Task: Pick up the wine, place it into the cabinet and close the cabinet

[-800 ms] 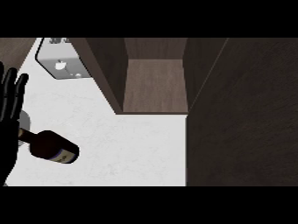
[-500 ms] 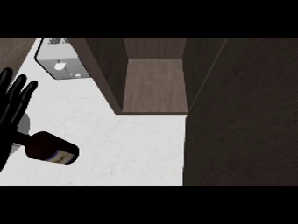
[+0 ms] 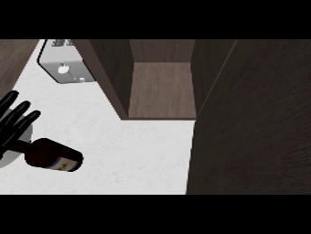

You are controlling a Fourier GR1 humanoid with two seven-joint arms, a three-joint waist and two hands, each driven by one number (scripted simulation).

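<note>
The wine bottle (image 3: 53,155) is dark brown with a pale label and sits on the white counter (image 3: 138,151) at the lower left. Its neck points left and disappears behind my left hand (image 3: 2,125). That hand is black, with straight fingers spread upward, and it covers the neck without curling round it. The open cabinet (image 3: 162,87) stands at the back centre, with a bare brown shelf inside. Its dark door (image 3: 260,119) is swung out and fills the right side. My right hand does not show.
A white appliance (image 3: 63,68) stands at the back left beside the cabinet's left wall. A grey round plate (image 3: 18,153) lies under the bottle's neck and my hand. Bare counter runs between the bottle and the door.
My left hand has come down and slightly right, so its fingertips now sit lower, close over the bottle's neck. The bottle has barely moved.
</note>
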